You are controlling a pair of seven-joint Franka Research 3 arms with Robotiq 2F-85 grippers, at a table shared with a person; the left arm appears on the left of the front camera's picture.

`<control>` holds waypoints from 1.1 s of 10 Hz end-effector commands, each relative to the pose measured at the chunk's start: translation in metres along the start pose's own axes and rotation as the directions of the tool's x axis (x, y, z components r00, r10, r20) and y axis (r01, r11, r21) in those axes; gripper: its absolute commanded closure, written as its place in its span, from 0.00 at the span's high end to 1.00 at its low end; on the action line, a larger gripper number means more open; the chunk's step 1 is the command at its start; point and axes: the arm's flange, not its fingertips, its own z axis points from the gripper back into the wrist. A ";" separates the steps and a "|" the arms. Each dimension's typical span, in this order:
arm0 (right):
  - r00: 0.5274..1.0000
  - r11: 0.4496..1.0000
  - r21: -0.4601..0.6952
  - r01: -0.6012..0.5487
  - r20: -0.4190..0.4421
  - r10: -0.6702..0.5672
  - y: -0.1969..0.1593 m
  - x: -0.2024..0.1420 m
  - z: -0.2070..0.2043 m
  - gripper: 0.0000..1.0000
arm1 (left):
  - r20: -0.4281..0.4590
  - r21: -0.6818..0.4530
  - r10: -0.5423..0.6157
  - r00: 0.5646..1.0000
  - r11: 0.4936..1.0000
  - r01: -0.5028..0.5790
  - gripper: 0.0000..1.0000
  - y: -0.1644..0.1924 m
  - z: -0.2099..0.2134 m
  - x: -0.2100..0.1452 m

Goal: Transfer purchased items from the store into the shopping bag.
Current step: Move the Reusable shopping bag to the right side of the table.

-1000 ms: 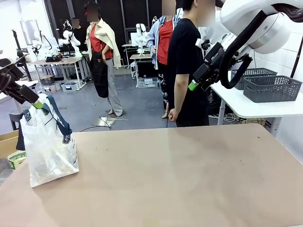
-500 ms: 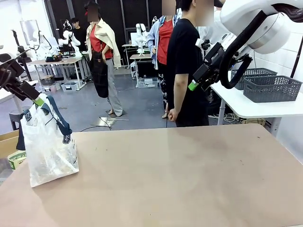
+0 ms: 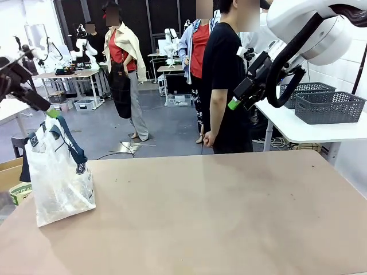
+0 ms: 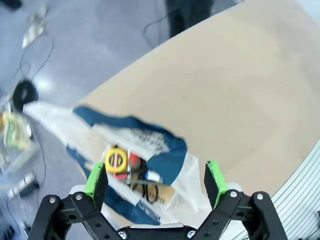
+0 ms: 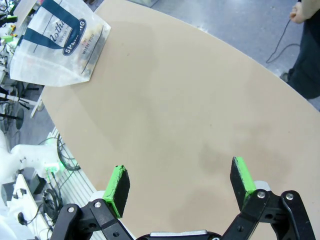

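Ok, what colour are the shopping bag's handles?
Dark navy blue. The handles on the shopping bag show best in the left wrist view.

Tan table (image 3: 229,212), smooth matte top. Shopping bag (image 3: 57,172) stands upright near its left edge, translucent plastic with navy handles, flat bottom on the surface. In the right wrist view the same bag sits at the table's far corner.

Clear shopping bag (image 3: 57,172), navy handles (image 3: 71,143)

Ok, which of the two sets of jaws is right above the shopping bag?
The left gripper: it hangs open over the shopping bag; the right gripper is over bare table.
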 end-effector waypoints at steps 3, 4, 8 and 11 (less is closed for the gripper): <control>1.000 1.000 0.001 -0.001 -0.003 0.001 0.000 0.001 0.001 1.00 | 0.234 -0.265 -0.294 0.927 0.898 0.352 1.00 0.006 -0.013 0.039; 1.000 1.000 0.001 -0.001 -0.003 0.001 0.000 0.001 0.001 1.00 | 0.321 -0.281 -0.334 0.886 0.860 0.426 1.00 0.004 -0.029 0.044; 1.000 1.000 0.001 -0.001 -0.003 0.001 0.000 0.001 0.001 1.00 | 0.519 -0.470 -0.301 0.800 0.682 0.561 1.00 -0.003 -0.076 0.053; 1.000 1.000 0.001 -0.001 -0.003 0.001 0.000 0.001 0.001 1.00 | 0.486 -0.470 -0.342 0.804 0.674 0.571 1.00 -0.016 -0.094 0.056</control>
